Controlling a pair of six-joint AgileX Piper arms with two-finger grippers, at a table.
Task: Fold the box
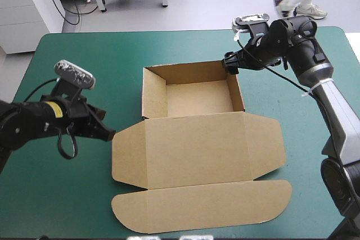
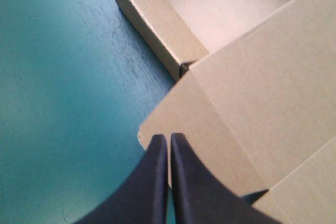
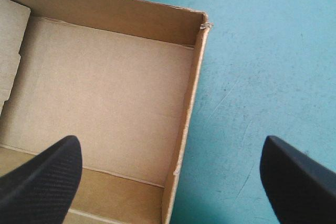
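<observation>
The box (image 1: 198, 98) ahead of both grippers already stands as an open tray, its lid (image 1: 197, 150) lying flat, with the left gripper (image 2: 168, 138) pressed together at the lid's side flap (image 2: 181, 124) and the right gripper (image 3: 170, 141) spread astride a tray wall.

The high camera sits above and behind the robot, facing forward and down, far enough off that the desk (image 1: 169, 43) fills most of its view. The left wrist camera rides above the left tool (image 2: 168, 139), looking along it, low and close over the left lid flap of the box (image 2: 252, 103) and a tray corner. The right wrist camera looks along the right tool (image 3: 170, 148), steeply down into the tray, also close. All three share the box; both wrist views catch the tray floor.
</observation>
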